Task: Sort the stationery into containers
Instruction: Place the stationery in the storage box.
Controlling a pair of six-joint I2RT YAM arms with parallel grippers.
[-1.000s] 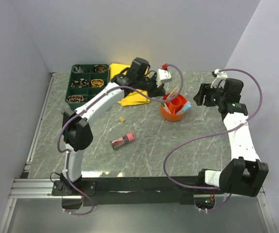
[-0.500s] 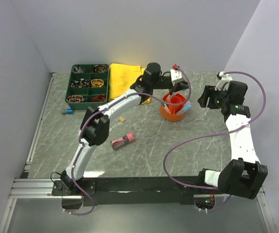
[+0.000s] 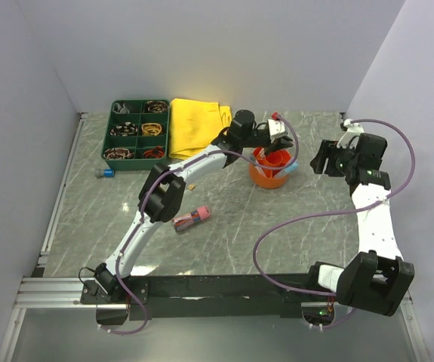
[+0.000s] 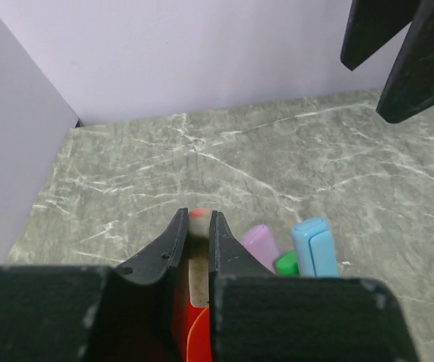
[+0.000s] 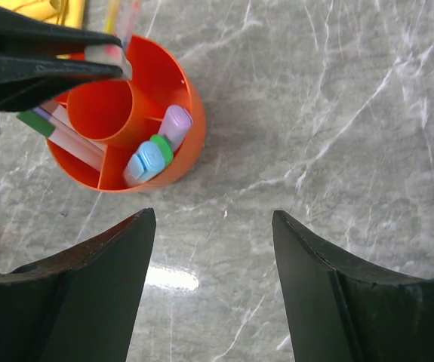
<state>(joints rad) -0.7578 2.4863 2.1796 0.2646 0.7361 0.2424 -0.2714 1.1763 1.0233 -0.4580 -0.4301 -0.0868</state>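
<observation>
The round orange pot (image 3: 266, 176) stands mid-table, with purple (image 5: 176, 121), blue (image 5: 147, 160) and green (image 5: 161, 145) highlighters in its outer sections. My left gripper (image 3: 275, 145) hovers over the pot, shut on a white pen with a red tip (image 4: 196, 273). It also shows in the left wrist view (image 4: 198, 219), and the pen's end shows in the right wrist view (image 5: 107, 54). My right gripper (image 3: 328, 158) is open and empty to the right of the pot (image 5: 122, 113), above bare table (image 5: 213, 217). The dark green tray (image 3: 137, 130) sits at the back left.
A folded yellow cloth (image 3: 195, 128) lies beside the tray. A bundle of pink and red pens (image 3: 192, 219) lies on the table near the left arm. A small tan bit (image 3: 192, 185) and a blue item (image 3: 106, 173) lie loose. Walls stand close at the back and sides.
My left arm has swung right from over the yellow cloth to above the orange pot, with the pen in its jaws. My right gripper has drawn back slightly to the right.
</observation>
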